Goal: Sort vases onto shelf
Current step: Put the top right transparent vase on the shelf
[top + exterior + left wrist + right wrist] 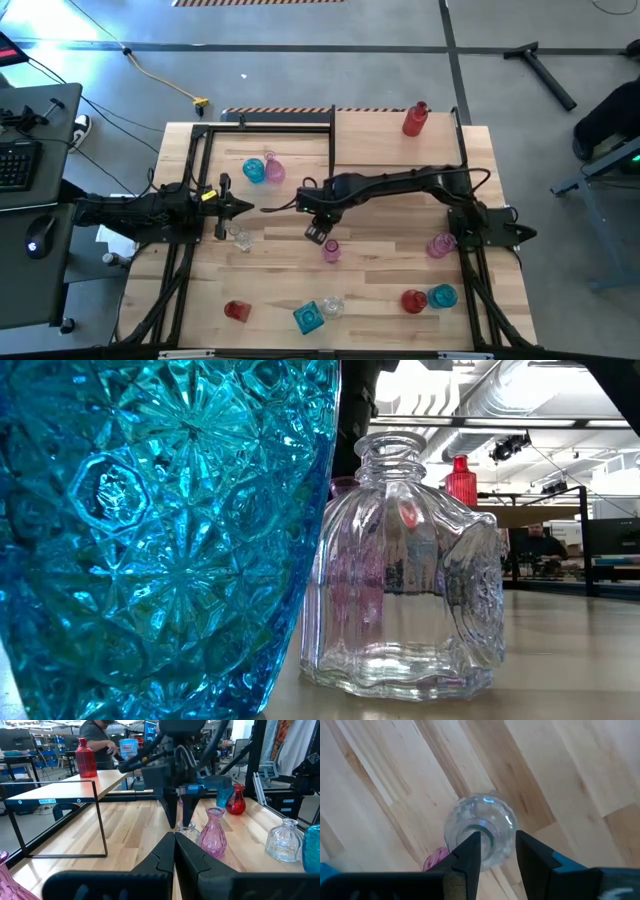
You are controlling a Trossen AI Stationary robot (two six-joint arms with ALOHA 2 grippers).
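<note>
A red bottle vase (415,118) stands upright on the light-wood shelf (395,140). The other vases stand scattered on the table (270,270): pink, clear, red and teal.

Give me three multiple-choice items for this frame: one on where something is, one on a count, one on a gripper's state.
1. Where is the right gripper? A parked at its base; B over a clear vase in the middle of the table; C over a teal vase.
2. How many vases stand on the shelf? A none; B one; C three.
3. The left gripper fingers are: A shut, empty; B wide open; C gripping a bottle.
Key: B, one of its fingertips is over the clear vase's mouth beside a pink vase; B, only the red vase stands there; A, the fingers meet with nothing between.
</note>
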